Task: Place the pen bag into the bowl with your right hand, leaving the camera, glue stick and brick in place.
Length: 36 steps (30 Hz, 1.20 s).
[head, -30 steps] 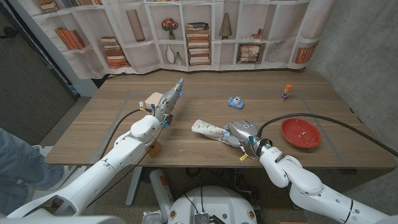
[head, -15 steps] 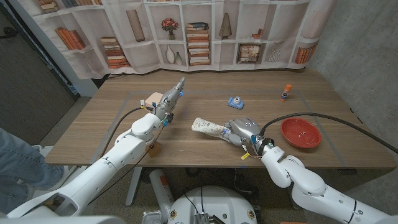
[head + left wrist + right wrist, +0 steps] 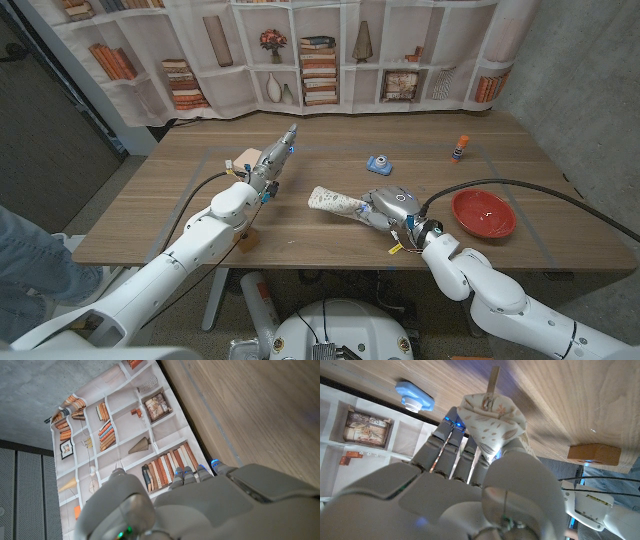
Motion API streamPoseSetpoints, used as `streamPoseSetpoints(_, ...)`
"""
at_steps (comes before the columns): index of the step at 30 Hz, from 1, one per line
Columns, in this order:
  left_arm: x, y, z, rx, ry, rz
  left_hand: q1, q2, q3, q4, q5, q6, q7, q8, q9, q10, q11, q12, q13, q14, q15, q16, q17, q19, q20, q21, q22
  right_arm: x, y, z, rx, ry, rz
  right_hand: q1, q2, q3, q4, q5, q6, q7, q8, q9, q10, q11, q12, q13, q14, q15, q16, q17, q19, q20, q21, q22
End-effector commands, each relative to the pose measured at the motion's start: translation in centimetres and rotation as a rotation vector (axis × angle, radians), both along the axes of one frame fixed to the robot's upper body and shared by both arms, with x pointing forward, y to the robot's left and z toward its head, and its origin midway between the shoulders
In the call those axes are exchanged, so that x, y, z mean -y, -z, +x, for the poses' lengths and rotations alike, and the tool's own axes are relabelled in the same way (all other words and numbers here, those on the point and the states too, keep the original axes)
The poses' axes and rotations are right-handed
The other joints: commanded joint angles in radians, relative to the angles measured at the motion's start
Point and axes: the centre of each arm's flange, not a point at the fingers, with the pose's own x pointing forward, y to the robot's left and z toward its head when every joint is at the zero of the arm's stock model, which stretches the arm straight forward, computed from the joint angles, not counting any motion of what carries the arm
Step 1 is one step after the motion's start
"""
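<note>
The cream patterned pen bag sticks out leftward from my right hand, which grips one end of it near the table's front middle. In the right wrist view the bag rises past the fingers of that hand, its zipper pull towards the table. The red bowl sits just right of the hand. Farther back are the small blue camera and the glue stick. The tan brick is partly hidden by my left forearm. My left hand holds nothing, fingers straight.
A pale tan object lies right beside my left hand. A black cable arcs over the table's right side behind the bowl. A bookshelf-print curtain hangs behind the table. A person's jeans-clad leg is at the left edge.
My right hand has lifted slightly with the pen bag, whose free end has risen a little. The left arm has stayed put.
</note>
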Motion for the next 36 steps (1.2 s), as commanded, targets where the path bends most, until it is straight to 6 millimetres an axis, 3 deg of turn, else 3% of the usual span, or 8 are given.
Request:
streamPoseSetpoints(1, 0.0, -0.3, -0.1, 0.007, 0.0, 0.007, 0.005, 0.007, -0.009, 0.001, -0.002, -0.006, -0.002, -0.004, 0.005, -0.007, 0.001, -0.001, 0.004, -0.048, -0.006, -0.002, 0.004, -0.13, -0.017, -0.001, 0.005, 0.4, -0.9, -0.2, 0.007, 0.001, 0.012, 0.014, 0.002, 0.006, 0.001, -0.008, 0.01, 0.0, 0.005, 0.004, 0.011, -0.001, 0.005, 0.003, 0.013, -0.098, 0.006, 0.003, 0.003, 0.001, -0.001, 0.001)
streamPoseSetpoints(36, 0.2, -0.5, -0.6, 0.016, 0.017, 0.004, 0.008, 0.011, -0.015, 0.0, -0.003, -0.006, -0.001, -0.003, 0.005, -0.007, -0.001, 0.0, 0.004, -0.048, -0.004, -0.002, 0.004, -0.13, -0.018, 0.0, 0.005, 2.6, -2.9, -1.6, 0.071, 0.053, 0.041, 0.03, 0.006, 0.014, -0.002, -0.033, 0.01, -0.002, 0.003, 0.009, 0.015, -0.001, 0.001, 0.007, 0.026, -0.099, 0.001, 0.004, 0.0, -0.002, -0.007, 0.002)
